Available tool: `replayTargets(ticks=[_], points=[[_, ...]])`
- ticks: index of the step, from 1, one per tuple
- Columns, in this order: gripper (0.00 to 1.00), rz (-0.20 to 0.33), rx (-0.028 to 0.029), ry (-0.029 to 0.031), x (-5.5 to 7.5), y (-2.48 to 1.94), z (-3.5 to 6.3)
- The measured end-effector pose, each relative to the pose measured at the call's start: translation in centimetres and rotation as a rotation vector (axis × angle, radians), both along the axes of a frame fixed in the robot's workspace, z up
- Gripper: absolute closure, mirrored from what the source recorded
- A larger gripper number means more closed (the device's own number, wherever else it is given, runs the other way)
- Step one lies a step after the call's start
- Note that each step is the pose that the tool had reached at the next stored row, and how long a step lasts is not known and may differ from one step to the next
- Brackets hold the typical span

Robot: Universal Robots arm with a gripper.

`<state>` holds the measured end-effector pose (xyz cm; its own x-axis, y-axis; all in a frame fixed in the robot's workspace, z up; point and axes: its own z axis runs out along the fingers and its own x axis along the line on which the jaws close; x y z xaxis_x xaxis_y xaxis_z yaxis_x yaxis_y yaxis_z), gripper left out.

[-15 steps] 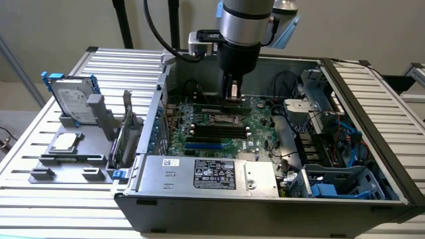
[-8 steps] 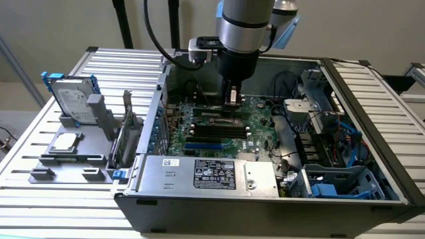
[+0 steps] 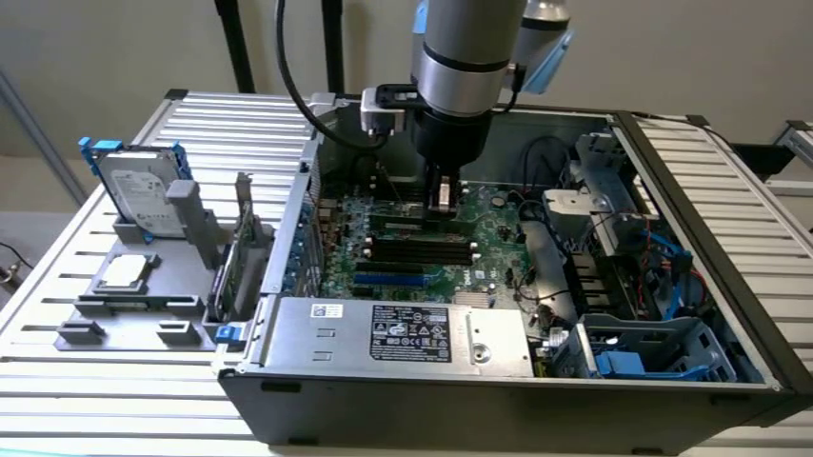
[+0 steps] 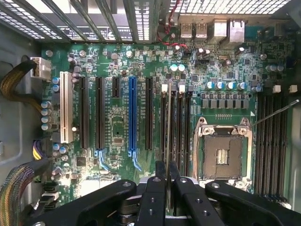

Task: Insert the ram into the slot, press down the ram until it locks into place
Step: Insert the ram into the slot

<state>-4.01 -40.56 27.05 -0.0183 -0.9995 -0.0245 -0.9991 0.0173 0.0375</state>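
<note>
As I judge it, the insertion step is in hand. The black two-fingered gripper is pinching the long, thin ram stick, which is showing edge-on as a pale line. Its fingers are pressing against the stick's two faces, open no wider than the stick is thick.

The ram stick is hanging lengthwise over the bank of long, narrow black memory slots with small pale end clips. These are lying just beside the square metal CPU socket on the large green motherboard. The stick is not looking seated yet, and I cannot tell whether it is touching a slot.

In the exterior view the gripper is reaching down into the open dark grey computer case.

Seating would be calling for the stick's lower edge lined up squarely along one slot, then a straight, even downward press.
</note>
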Motion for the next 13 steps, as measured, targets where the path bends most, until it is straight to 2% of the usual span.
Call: replayTargets(ticks=[4,13], points=[[0.87,0.000,0.0037,-0.0001,0.1,0.00,-0.56],[0.87,0.000,0.0056,0.0000,0.5,0.00,-1.56]])
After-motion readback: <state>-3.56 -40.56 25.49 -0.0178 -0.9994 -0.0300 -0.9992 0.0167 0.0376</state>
